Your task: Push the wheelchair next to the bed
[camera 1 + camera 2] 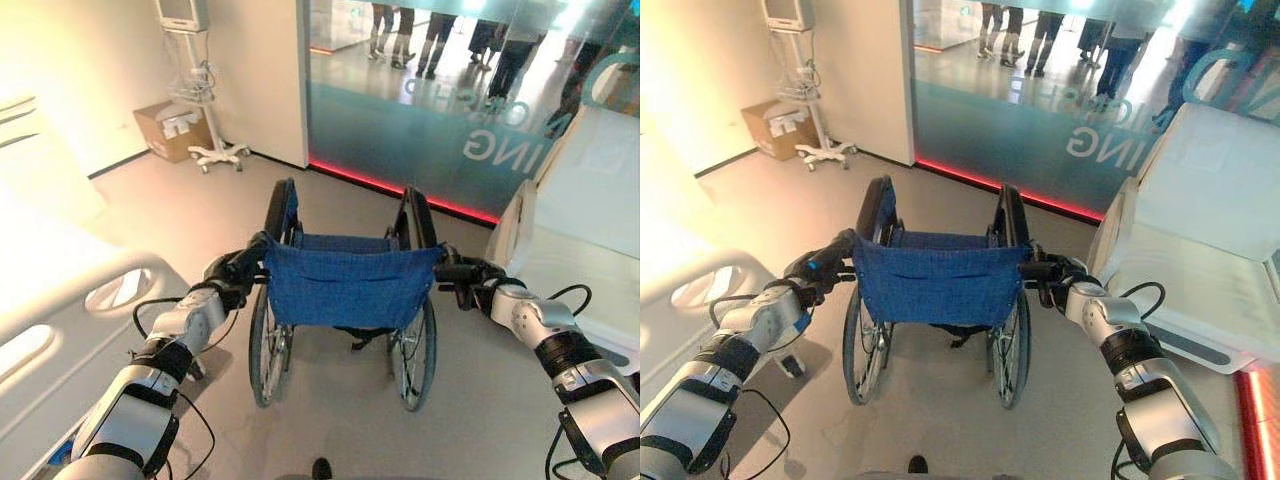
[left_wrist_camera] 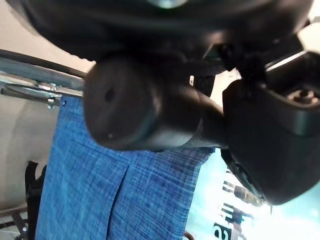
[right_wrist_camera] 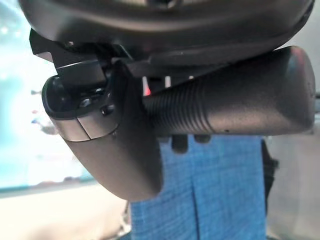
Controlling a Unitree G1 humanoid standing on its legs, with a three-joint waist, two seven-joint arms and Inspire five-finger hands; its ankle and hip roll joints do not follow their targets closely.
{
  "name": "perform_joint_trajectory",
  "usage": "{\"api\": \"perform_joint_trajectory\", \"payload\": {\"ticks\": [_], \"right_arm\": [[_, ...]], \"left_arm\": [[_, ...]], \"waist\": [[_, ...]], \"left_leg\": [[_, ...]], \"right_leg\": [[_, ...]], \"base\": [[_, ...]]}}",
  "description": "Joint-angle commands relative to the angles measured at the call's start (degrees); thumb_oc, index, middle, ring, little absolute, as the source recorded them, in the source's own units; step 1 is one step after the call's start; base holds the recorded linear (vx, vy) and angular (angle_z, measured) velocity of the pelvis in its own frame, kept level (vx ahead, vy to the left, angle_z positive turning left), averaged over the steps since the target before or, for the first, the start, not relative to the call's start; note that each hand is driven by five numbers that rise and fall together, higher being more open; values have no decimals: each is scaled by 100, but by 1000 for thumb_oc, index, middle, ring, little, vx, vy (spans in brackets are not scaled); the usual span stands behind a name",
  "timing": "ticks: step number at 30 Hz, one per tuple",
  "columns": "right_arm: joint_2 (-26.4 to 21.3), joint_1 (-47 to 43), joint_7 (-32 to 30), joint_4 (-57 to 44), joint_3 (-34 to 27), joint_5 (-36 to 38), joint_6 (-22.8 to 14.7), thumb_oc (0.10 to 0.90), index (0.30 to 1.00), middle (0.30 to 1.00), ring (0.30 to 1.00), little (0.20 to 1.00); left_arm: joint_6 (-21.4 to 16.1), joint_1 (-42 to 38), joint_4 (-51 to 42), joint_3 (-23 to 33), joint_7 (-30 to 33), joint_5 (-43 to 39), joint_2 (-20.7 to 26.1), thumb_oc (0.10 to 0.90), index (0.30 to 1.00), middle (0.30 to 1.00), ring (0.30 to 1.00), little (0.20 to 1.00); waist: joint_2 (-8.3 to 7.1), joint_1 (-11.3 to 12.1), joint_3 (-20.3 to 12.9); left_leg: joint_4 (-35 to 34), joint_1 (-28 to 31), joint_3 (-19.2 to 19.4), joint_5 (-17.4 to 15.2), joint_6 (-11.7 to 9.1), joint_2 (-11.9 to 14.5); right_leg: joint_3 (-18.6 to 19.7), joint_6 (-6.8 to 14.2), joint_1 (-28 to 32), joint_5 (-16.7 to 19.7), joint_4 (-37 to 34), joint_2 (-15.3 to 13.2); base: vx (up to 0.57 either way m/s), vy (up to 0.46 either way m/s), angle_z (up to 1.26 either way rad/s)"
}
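The wheelchair [image 1: 345, 300] is standing on the grey floor [image 1: 200, 200] in the middle of the room, with its blue fabric backrest [image 1: 345, 285] facing the robot and its two large wheels touching the floor. The left robot hand [image 1: 235, 272] is grasping the left push handle [image 2: 145, 107] of the wheelchair; in the left wrist view its dark fingers are curling round the black rubber grip. The right robot hand [image 1: 1060, 278] is grasping the right push handle [image 3: 230, 107] in the same way, and in the right wrist view the thumb [image 3: 107, 135] is wrapping over the ribbed grip, with the blue fabric showing behind it.

A bed [image 1: 1200, 230] with a white mattress is standing on the robot's right side, near the wheelchair but apart from it. Another white bed rail [image 1: 70, 320] is lying close on the robot's left side, beside the left arm. Ahead of the wheelchair a glass wall [image 1: 450, 110] with a red strip along its bottom is closing the room, and some people's legs [image 1: 400, 30] are showing behind it. A cardboard box [image 1: 170, 130] and a white equipment stand [image 1: 205, 100] on wheels are standing by the far wall on the left.
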Motion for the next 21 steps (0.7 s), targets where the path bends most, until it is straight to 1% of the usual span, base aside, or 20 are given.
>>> {"api": "perform_joint_trajectory", "payload": {"ticks": [1, 2, 3, 4, 5, 7, 8, 9, 10, 12, 13, 15, 17, 19, 20, 21], "right_arm": [[514, -490, 750, -183, 239, 5, -295, 400, 300, 300, 300, 300], [442, -585, 765, -188, 276, 31, -268, 400, 300, 300, 300, 300], [348, -762, 855, -126, 294, 2, -164, 400, 300, 300, 300, 300], [324, -811, 898, -102, 298, -29, -144, 400, 300, 300, 300, 300], [260, -941, 938, -14, 332, -65, -139, 400, 300, 300, 300, 300], [182, -1119, 983, 140, 348, -97, -124, 400, 300, 300, 300, 300], [129, -1274, 1004, 301, 318, -124, -89, 400, 300, 300, 300, 300], [60, -1424, 1053, 470, 305, -211, -103, 400, 300, 300, 300, 300], [53, -1445, 1077, 489, 303, -225, -110, 400, 300, 300, 300, 300], [64, -1603, 1114, 654, 273, -313, -126, 400, 300, 300, 300, 300], [62, -1640, 1171, 703, 270, -361, -141, 400, 300, 300, 300, 300], [-4, -1743, 1359, 860, 312, -503, -204, 400, 300, 300, 300, 300], [-2, -1890, 1542, 994, 361, -644, -211, 400, 300, 300, 300, 300], [25, -1963, 1528, 1050, 424, -611, -219, 400, 300, 300, 300, 300], [95, -2018, 1493, 1028, 482, -665, -180, 400, 300, 300, 300, 300], [106, -2015, 1496, 1014, 518, -652, -186, 400, 300, 300, 300, 300]], "left_arm": [[-435, -679, -29, 277, 180, -423, -725, 400, 300, 300, 300, 300], [-445, -670, -59, 283, 192, -418, -707, 400, 300, 300, 300, 300], [-421, -673, -116, 278, 224, -394, -713, 400, 300, 300, 300, 300], [-421, -677, -127, 276, 242, -391, -714, 400, 300, 300, 300, 300], [-403, -701, -139, 259, 255, -388, -718, 400, 300, 300, 300, 300], [-358, -736, -132, 235, 229, -389, -723, 400, 300, 300, 300, 300], [-332, -793, -107, 196, 210, -387, -756, 400, 300, 300, 300, 300], [-326, -856, -62, 133, 191, -423, -798, 400, 300, 300, 300, 300], [-335, -864, -58, 127, 200, -439, -804, 400, 300, 300, 300, 300], [-368, -921, 45, 101, 218, -557, -866, 400, 300, 300, 300, 300], [-406, -923, 82, 100, 255, -609, -896, 400, 300, 300, 300, 300], [-552, -875, 170, 170, 366, -798, -1015, 400, 300, 300, 300, 300], [-726, -815, 192, 260, 482, -924, -1103, 400, 300, 300, 300, 300], [-808, -780, 167, 294, 573, -1029, -1126, 400, 300, 300, 300, 300], [-912, -678, 37, 354, 640, -1079, -1222, 400, 300, 300, 300, 300], [-926, -607, -98, 382, 712, -1024, -1294, 400, 300, 300, 300, 300]], "waist": [[75, 112, 86], [56, 87, 110], [20, 19, 137], [16, 2, 143], [-8, -44, 141], [-48, -121, 149], [-95, -192, 145], [-152, -263, 139], [-152, -275, 140], [-178, -327, 101], [-171, -341, 85], [-151, -360, -22], [-123, -346, -138], [-89, -327, -184], [-39, -260, -254], [-20, -220, -279]], "left_leg": [[598, -177, 121, -488, -800, 129], [594, -110, 136, -526, -819, 122], [569, 13, 129, -615, -826, 87], [561, 41, 124, -639, -825, 80], [515, 144, 107, -711, -823, 44], [479, 296, -5, -854, -790, -42], [507, 377, -184, -986, -728, -138], [614, 473, -369, -1192, -670, -230], [635, 481, -395, -1218, -666, -234], [768, 593, -562, -1395, -641, -285], [798, 634, -611, -1441, -632, -288], [901, 714, -778, -1555, -622, -283], [1001, 757, -870, -1623, -701, -228], [1044, 807, -889, -1569, -774, -141], [1313, 799, -916, -1187, -959, 52], [1559, 728, -989, -908, -1059, 135]], "right_leg": [[-153, 148, 363, 1646, -1715, 341], [-152, 180, 255, 1728, -1997, 419], [-93, 238, 6, 1923, -2360, 538], [-77, 251, -48, 1973, -2416, 559], [-64, 301, -211, 2127, -2667, 633], [41, 391, -508, 2410, -2906, 714], [195, 443, -738, 2619, -3100, 766], [349, 480, -937, 2749, -3412, 813], [353, 482, -942, 2759, -3441, 819], [440, 474, -1020, 2821, -3640, 860], [454, 466, -1014, 2821, -3627, 867], [614, 363, -914, 2727, -3481, 917], [661, 270, -865, 2612, -3187, 922], [620, 189, -815, 2490, -3060, 943], [467, 18, -663, 2265, -2969, 1015], [405, -77, -590, 2157, -2957, 1073]], "base": [[184, -16, -14], [252, -34, -13], [226, -32, -11], [240, -42, -2], [214, -35, 15], [278, -46, 38], [429, -86, 58], [380, -82, 61], [362, -99, 68], [325, -123, 69], [361, -162, 54], [349, -188, 65], [298, -184, 94], [259, -184, 84], [317, -256, 63], [341, -285, 47]]}}
